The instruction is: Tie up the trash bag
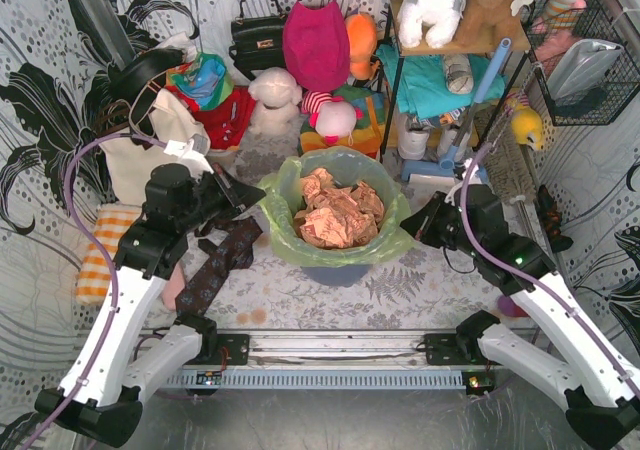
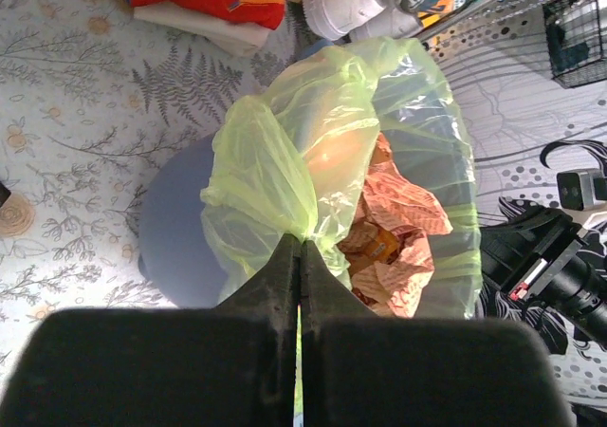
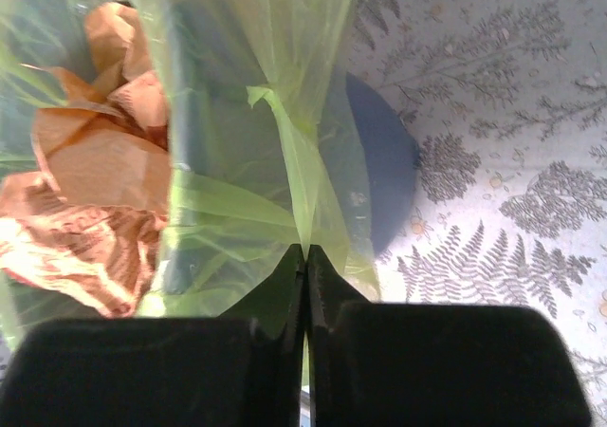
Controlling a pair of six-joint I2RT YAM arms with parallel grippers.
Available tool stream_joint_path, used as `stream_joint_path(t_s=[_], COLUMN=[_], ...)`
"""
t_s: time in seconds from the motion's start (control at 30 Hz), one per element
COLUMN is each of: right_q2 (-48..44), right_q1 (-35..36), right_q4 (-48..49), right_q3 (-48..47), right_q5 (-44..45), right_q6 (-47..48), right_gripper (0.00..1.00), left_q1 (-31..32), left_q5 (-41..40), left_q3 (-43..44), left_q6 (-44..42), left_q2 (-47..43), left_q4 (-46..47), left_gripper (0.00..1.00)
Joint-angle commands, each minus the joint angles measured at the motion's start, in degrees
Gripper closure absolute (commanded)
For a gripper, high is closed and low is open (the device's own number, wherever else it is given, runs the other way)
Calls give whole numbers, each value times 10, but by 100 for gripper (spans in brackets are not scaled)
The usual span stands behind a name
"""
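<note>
Pinching the trash bag [image 1: 283, 215] at mid-frame | my left fingers [image 2: 277, 277] closed on its left rim film | my right fingers [image 3: 327, 277] closed on its right rim film | bag thin, translucent, lime-green, wrinkled, lining round blue-grey bin [image 2: 175, 237] | crumpled orange-brown paper [image 1: 340, 215] inside | fern-print worktop [image 1: 420, 290]

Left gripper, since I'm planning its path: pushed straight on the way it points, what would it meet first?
The trash bag film pinched in its fingers; beyond that, probably the crumpled paper, though depth is unclear.
</note>
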State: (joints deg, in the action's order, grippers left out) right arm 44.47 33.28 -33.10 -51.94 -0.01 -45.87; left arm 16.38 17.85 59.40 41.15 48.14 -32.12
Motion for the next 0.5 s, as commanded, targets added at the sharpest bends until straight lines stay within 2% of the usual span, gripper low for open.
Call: stream_joint_path(t_s=[0.0, 0.23, 0.47], right_q2=[-36, -72, -64], right_q1=[-2, -2, -2], right_q4=[55, 145, 263], right_q3=[0, -4, -6], right_q5=[-3, -27, -64], right_q6=[-10, -14, -18], right_gripper=[100, 100, 100], left_q1=[-2, -2, -2], left_q5=[27, 50, 74], left_q3=[32, 48, 47], left_q6=[3, 18, 36], left_q2=[-1, 3, 15], left_q4=[29, 46, 83], left_gripper=[100, 100, 100])
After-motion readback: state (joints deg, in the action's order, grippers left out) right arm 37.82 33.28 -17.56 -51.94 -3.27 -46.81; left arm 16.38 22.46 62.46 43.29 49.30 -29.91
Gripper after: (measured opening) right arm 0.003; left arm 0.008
